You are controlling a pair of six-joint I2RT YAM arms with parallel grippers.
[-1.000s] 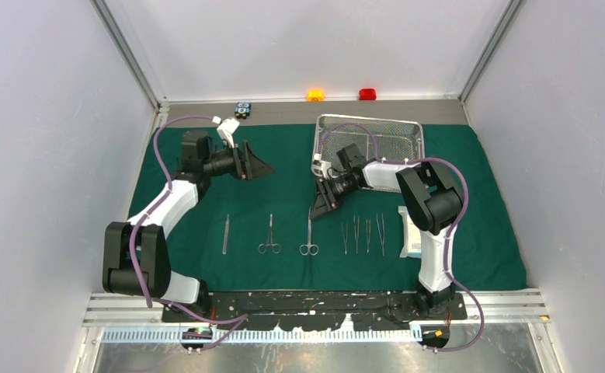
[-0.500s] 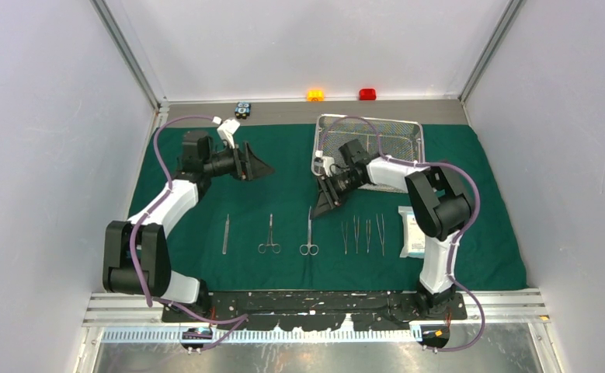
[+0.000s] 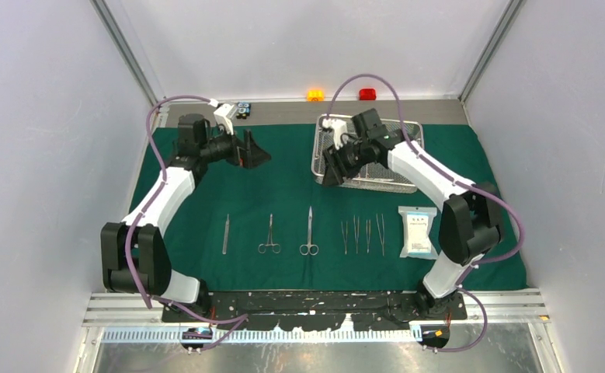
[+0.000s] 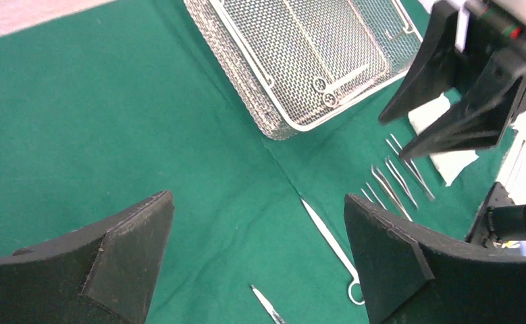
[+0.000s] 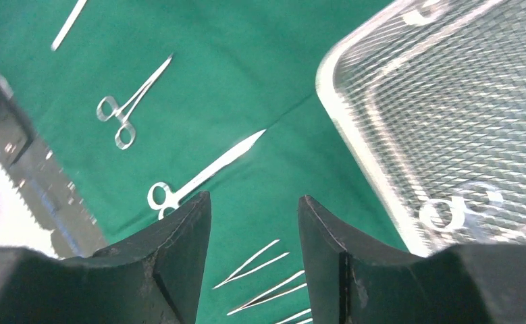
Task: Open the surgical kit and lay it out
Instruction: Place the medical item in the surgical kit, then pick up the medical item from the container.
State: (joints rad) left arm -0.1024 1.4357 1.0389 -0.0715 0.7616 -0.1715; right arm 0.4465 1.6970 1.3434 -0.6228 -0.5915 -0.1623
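Left fingers (image 4: 118, 263), right fingers (image 5: 179, 263) spread, empty: reaching the ring-handled steel instrument (image 5: 459, 209), you may snag the silver wire-mesh tray (image 5: 462, 115).

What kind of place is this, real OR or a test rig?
Most likely an enclosed lab test cell staged as a surgical instrument table, not an operating room: plain white panels in aluminium framing, a green cloth with scissors, forceps and tweezers laid in a row, and a wire-mesh tray.
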